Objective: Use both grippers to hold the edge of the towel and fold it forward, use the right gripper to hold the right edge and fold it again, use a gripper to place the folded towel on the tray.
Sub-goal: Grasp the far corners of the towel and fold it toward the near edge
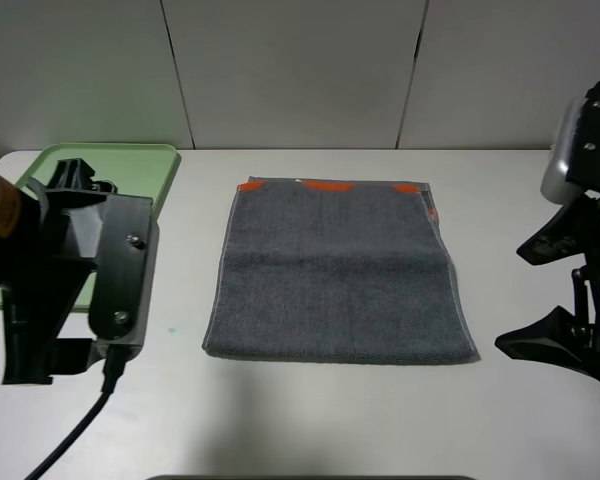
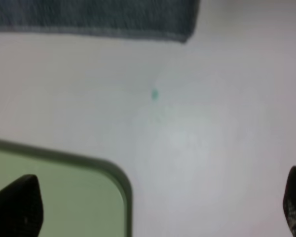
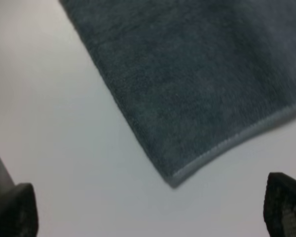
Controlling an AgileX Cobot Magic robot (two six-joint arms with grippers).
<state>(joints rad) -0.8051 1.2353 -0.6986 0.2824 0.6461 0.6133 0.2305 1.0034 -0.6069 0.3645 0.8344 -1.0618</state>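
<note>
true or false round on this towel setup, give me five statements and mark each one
1. The towel lies flat on the table, not on the tray. True.
2. The right gripper is clamped on a towel corner. False: its jaws are open and clear of the cloth.
3. In the high view the tray sits to the left of the towel. True.
4. The orange patches show along the towel's near edge. False: they are along the far edge.
5. The left gripper holds the tray. False: it is open and empty, above the tray's corner and bare table.
</note>
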